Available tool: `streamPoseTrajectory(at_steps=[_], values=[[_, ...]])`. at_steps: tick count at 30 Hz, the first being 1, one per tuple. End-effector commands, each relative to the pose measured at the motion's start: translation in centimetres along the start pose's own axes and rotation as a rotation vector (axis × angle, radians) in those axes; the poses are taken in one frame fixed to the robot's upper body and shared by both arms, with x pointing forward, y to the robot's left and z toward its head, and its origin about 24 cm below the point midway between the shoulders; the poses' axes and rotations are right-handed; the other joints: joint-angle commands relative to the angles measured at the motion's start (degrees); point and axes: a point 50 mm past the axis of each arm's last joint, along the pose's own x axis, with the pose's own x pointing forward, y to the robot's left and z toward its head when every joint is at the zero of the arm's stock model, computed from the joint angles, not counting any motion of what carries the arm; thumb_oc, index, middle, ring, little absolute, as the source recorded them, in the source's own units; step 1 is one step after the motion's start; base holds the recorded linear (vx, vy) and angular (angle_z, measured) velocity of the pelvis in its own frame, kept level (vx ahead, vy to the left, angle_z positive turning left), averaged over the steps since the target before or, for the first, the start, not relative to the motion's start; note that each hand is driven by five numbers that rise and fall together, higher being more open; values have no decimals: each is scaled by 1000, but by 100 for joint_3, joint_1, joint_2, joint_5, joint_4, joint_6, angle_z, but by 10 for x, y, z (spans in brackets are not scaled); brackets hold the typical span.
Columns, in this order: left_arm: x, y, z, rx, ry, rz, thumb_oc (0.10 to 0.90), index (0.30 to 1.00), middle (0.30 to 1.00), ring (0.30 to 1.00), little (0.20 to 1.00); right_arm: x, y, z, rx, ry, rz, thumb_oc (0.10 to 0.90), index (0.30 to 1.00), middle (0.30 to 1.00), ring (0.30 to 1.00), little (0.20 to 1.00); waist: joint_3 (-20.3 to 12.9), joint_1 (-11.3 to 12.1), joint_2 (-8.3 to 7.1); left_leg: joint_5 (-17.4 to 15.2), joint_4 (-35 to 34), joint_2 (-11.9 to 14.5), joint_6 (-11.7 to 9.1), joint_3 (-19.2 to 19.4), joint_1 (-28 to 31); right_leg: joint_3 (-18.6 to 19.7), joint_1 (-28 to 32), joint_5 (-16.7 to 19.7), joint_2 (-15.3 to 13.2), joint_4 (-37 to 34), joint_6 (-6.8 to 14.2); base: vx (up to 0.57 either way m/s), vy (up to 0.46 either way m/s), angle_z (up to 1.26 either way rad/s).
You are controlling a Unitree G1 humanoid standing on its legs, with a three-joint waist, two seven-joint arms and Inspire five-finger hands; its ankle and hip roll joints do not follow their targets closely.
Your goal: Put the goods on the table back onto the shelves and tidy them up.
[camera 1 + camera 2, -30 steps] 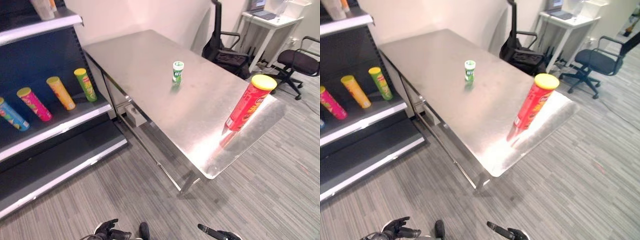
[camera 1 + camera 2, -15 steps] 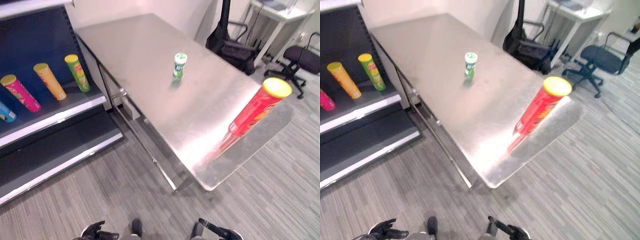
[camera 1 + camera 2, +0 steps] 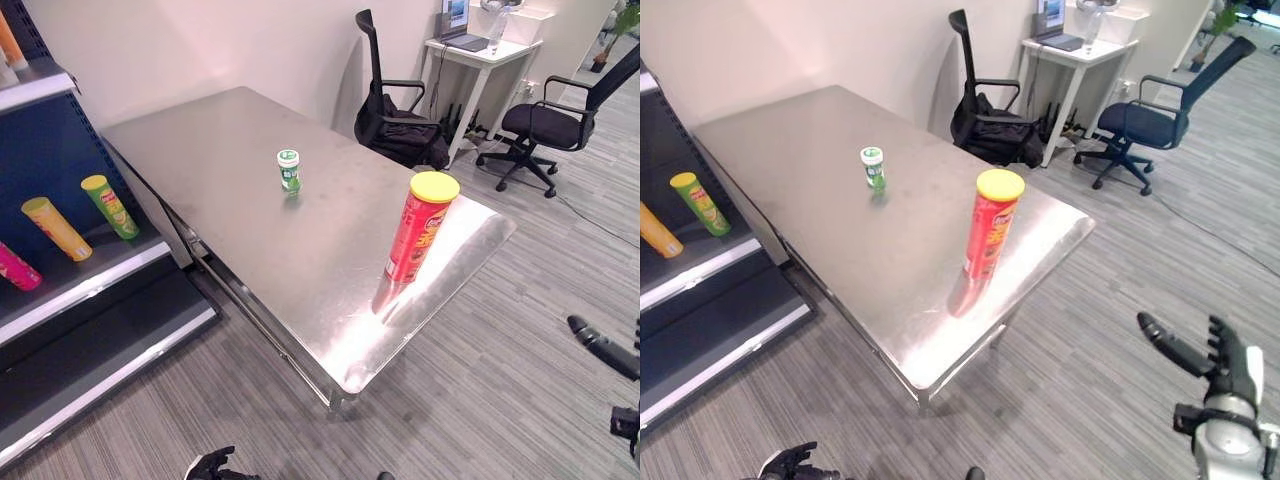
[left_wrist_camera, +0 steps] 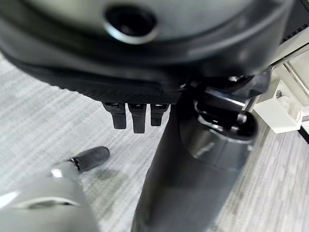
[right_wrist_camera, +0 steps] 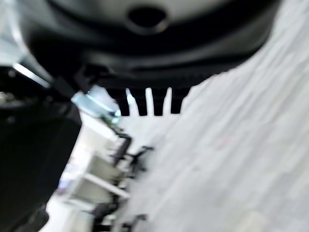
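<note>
A tall red tube with a yellow lid (image 3: pixel 420 228) stands upright near the right end of the steel table (image 3: pixel 220 140). A small green can with a white lid (image 3: pixel 289 170) stands near the table's middle. My right hand (image 3: pixel 1215 365) is raised off to the right of the table, over the floor, fingers straight and holding nothing. My left hand (image 3: pixel 212 465) hangs low near the floor with relaxed fingers (image 4: pixel 137 116), also holding nothing. Both hands are well away from the two goods.
The shelf unit (image 3: pixel 90 285) stands left of the table with a yellow tube (image 3: pixel 55 228), a green tube (image 3: pixel 110 206) and a pink tube (image 3: pixel 12 268) standing on it. A black chair (image 3: pixel 400 130), another office chair (image 3: pixel 545 120) and a white desk (image 3: pixel 480 45) stand behind the table.
The camera has swung up and to the right, so the whole scene has shifted. My right hand has risen from low by the floor out to the right side.
</note>
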Motion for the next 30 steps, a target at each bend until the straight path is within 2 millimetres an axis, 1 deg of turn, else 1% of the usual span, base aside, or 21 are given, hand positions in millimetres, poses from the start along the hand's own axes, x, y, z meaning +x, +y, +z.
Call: streamPoseTrajectory(at_steps=[1, 4, 6, 7, 8, 9, 11, 13, 16, 17, 19, 22, 25, 27, 28, 29, 30], values=[[5, 16, 25, 83, -59, 24, 800, 900, 900, 900, 900, 15, -11, 87, 184, -398, -33, 800, 900, 900, 900, 900, 152, 257, -286, -352, 78, 57, -124, 111, 231, -158, 72, -138, -264, 95, 366, 1, 29, -6], [4, 19, 21, 99, -52, 20, 800, 900, 900, 900, 900, 13, -9, 124, 293, -546, 43, 800, 900, 900, 900, 900, 111, 296, -303, -328, 55, 17, -116, 118, 207, -171, 51, -90, -302, 95, 376, 0, 0, 0], [4, 19, 20, 113, -49, 12, 800, 900, 900, 900, 900, 12, -5, 139, 356, -601, 101, 800, 900, 900, 900, 900, 88, 329, -314, -348, 52, -2, -110, 128, 214, -180, 55, -72, -329, 95, 388, 1, 8, 2], [4, 19, 20, 112, -49, 12, 800, 900, 900, 900, 900, 12, -5, 139, 356, -601, 101, 800, 900, 900, 900, 900, 88, 327, -314, -348, 52, -2, -110, 127, 214, -180, 55, -72, -329, 95, 389, 9, 34, 3], [3, 20, 16, 135, -39, 4, 800, 900, 900, 900, 900, 9, 4, 157, 515, -679, 169, 800, 900, 900, 900, 900, 40, 413, -318, -378, 52, -32, -97, 115, 224, -211, 87, -44, -376, 95, 404, 9, 37, 5], [3, 20, 16, 144, -37, 2, 800, 900, 900, 900, 900, 11, 7, 159, 536, -676, 187, 800, 900, 900, 900, 900, 27, 442, -323, -390, 52, -44, -93, 114, 234, -226, 100, -30, -398, 95, 414, 14, 55, 13], [2, 22, 11, 153, -23, 1, 800, 900, 900, 900, 900, 10, 22, 174, 557, -708, 267, 800, 900, 900, 900, 900, -20, 547, -343, -424, 52, -95, -74, 108, 250, -260, 124, 15, -460, 95, 437, 1, 47, 22], [2, 21, 10, 158, -19, -2, 800, 900, 900, 900, 900, 9, 27, 181, 578, -729, 292, 800, 900, 900, 900, 900, -37, 583, -353, -430, 52, -122, -61, 97, 250, -281, 144, 36, -493, 95, 446, -2, 38, 14], [1, 20, 8, 218, -18, -19, 800, 900, 900, 900, 900, 6, 34, 193, 686, -772, 361, 800, 900, 900, 900, 900, -79, 669, -360, -452, 52, -186, -35, 43, 232, -347, 183, 68, -561, 95, 463, 0, 35, 12], [1, 20, 9, 224, -20, -22, 800, 900, 900, 900, 900, 5, 37, 197, 684, -780, 382, 800, 900, 900, 900, 900, -90, 682, -368, -451, 52, -200, -30, 28, 225, -369, 193, 74, -578, 95, 470, 16, 31, 22], [1, 20, 12, 237, -39, -28, 800, 900, 900, 900, 900, -1, 42, 210, 644, -827, 443, 800, 900, 900, 900, 900, -117, 740, -388, -445, 52, -248, -17, -27, 196, -451, 224, 109, -646, 106, 488, 10, 30, 13], [1, 21, 11, 243, -39, -26, 800, 900, 900, 900, 900, -5, 41, 218, 665, -870, 461, 800, 900, 900, 900, 900, -143, 784, -401, -458, 52, -278, -1, -74, 191, -520, 260, 122, -687, 120, 500, 13, 16, 15], [0, 22, 8, 248, -34, -24, 800, 900, 900, 900, 900, -10, 43, 221, 659, -893, 490, 800, 900, 900, 900, 900, -168, 823, -418, -469, 52, -299, 9, -110, 191, -576, 284, 126, -713, 125, 506, 15, 5, 9], [-1, 23, 8, 256, -37, -26, 800, 900, 900, 900, 900, -11, 51, 222, 556, -876, 548, 800, 900, 900, 900, 900, -170, 842, -444, -461, 52, -302, 6, -109, 186, -581, 275, 135, -718, 122, 502, 0, 0, 0], [-1, 23, 8, 255, -40, -26, 800, 900, 900, 900, 900, -12, 52, 222, 538, -876, 556, 800, 900, 900, 900, 900, -170, 841, -449, -460, 52, -303, 5, -108, 182, -581, 271, 136, -718, 123, 502, 0, 0, 0], [-1, 23, 9, 254, -47, -28, 800, 900, 900, 900, 900, -11, 53, 220, 449, -861, 569, 800, 900, 900, 900, 900, -164, 836, -472, -453, 52, -304, 2, -114, 175, -584, 264, 144, -718, 122, 500, 0, 0, 0], [-1, 23, 9, 252, -50, -28, 800, 900, 900, 900, 900, -11, 52, 220, 414, -860, 569, 800, 900, 900, 900, 900, -164, 830, -479, -449, 52, -302, 1, -119, 171, -585, 265, 140, -715, 121, 498, 0, 0, 0]])
